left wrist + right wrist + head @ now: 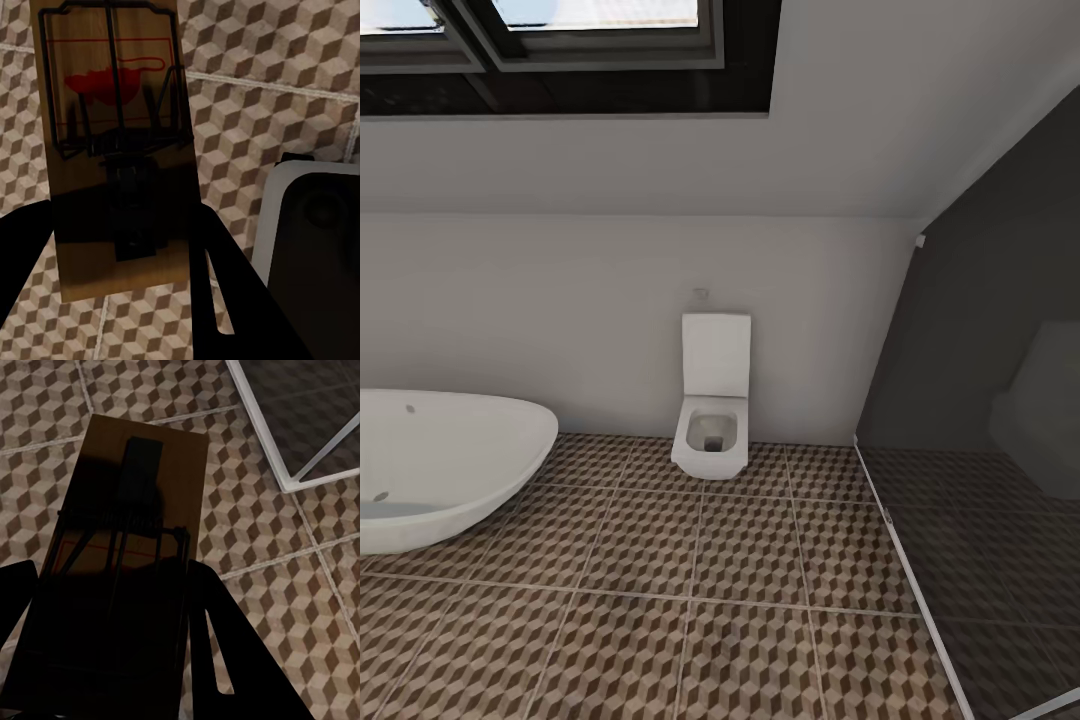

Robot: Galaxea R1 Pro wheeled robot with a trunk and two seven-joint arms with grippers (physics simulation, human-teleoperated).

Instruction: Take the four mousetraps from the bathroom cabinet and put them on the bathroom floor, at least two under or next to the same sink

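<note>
In the left wrist view a tan wooden mousetrap [116, 142] with a dark wire frame and a red spot stands between the dark fingers [225, 292] of my left gripper [120, 285], which is shut on it above the cube-patterned bathroom floor [255, 112]. In the right wrist view my right gripper [105, 660] is shut on a second mousetrap [131, 532], held over the bathroom floor [255, 547]. In the head view the bathroom floor [700, 600] lies ahead. The cabinet and the sink are out of view.
A white oval bathtub [440, 465] stands at the left and a square white toilet [712, 400] against the far wall. A dark glass shower partition [980, 420] with a white floor rail [262, 427] closes the right side. A grey-rimmed dark object [315, 247] sits beside the left gripper.
</note>
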